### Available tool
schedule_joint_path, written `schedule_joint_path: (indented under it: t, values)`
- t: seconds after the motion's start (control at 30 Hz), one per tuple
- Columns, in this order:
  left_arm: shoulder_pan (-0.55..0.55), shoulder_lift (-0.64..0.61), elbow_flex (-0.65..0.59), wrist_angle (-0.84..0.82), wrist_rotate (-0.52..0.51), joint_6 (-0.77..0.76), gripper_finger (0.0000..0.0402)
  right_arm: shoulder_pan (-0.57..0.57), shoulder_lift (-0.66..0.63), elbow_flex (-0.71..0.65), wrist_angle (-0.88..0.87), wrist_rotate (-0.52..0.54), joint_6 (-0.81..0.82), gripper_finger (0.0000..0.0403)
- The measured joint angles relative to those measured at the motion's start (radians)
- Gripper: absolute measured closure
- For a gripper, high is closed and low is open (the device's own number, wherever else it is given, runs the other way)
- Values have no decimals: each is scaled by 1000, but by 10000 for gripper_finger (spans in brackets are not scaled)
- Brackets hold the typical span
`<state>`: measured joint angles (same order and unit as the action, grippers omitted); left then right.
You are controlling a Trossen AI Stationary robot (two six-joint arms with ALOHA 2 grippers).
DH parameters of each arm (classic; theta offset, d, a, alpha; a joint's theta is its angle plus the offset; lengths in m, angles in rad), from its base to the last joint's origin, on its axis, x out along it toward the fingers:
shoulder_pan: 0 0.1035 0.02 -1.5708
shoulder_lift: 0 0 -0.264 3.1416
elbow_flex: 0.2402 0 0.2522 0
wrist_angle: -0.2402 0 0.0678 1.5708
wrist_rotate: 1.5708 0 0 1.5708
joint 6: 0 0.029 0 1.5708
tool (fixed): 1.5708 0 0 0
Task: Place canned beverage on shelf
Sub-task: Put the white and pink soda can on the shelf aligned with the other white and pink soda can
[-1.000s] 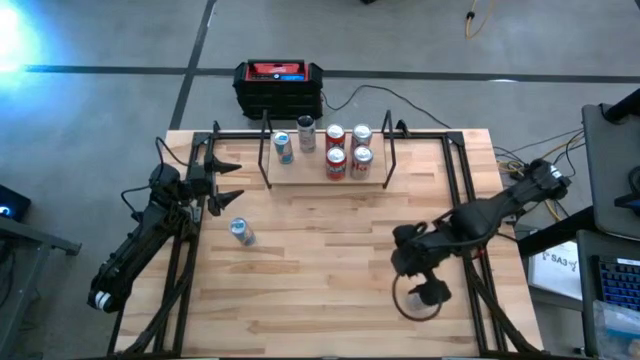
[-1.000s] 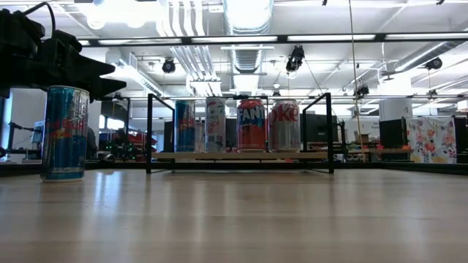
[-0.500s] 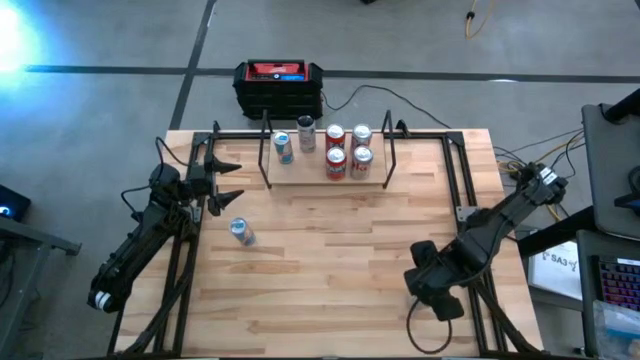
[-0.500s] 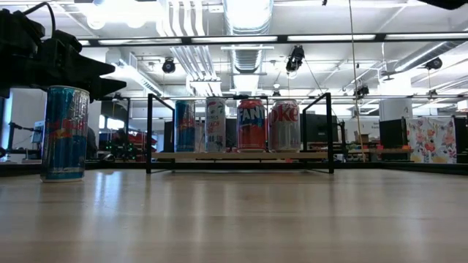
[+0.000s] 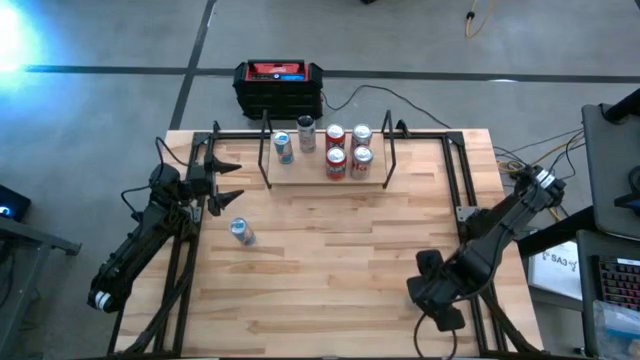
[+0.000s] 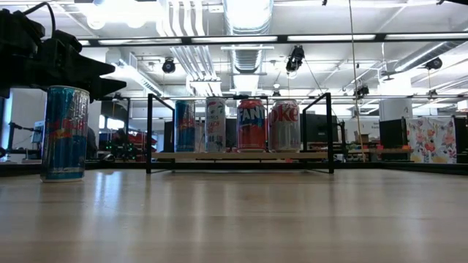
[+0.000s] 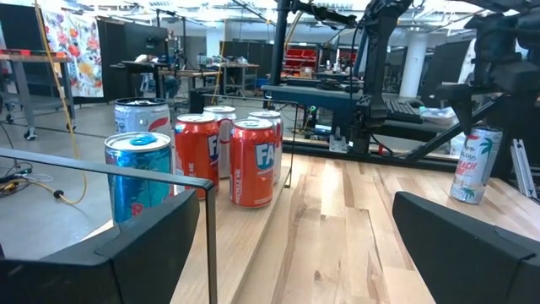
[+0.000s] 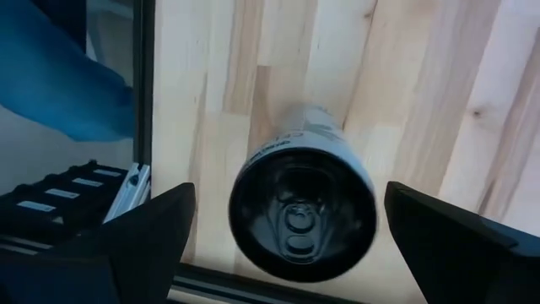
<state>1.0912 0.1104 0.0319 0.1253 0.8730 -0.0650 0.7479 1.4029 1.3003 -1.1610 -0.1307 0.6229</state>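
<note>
R arm has shifted a little further toward the near right corner; right pincer (image 5: 432,290) now hangs over a can (image 8: 302,214) standing there, fingers spread wide either side, not touching. Means: lining up a top-down grab, can not yet lifted.

L arm parked at left edge, left pincer (image 5: 222,180) released, holding nothing, unmoved. Blue can (image 5: 240,232) stands loose near it on the desk (image 5: 330,250).

Shelf (image 5: 325,178) at far edge w/ six cans (image 5: 336,163), unchanged.

Materials: desk = pale butcher-block strips, smooth, slight sheen. Shelf = light wood plank, thin black rod uprights. Target can = cylinder, dark lid w/ pull tab, pale printed side. Likely slick metal, so centre the squeeze.
</note>
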Motion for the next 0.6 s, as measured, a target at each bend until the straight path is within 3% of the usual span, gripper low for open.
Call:
schedule_joint_path:
  t: [0.33, 0.6]
  values:
    - [0, 0, 0, 0, 0, 0, 22, 3, 28, 0, -8, -1, 33, 33]
    - [0, 0, 0, 0, 0, 0, 22, 3, 28, 0, 11, 1, 186, 33]
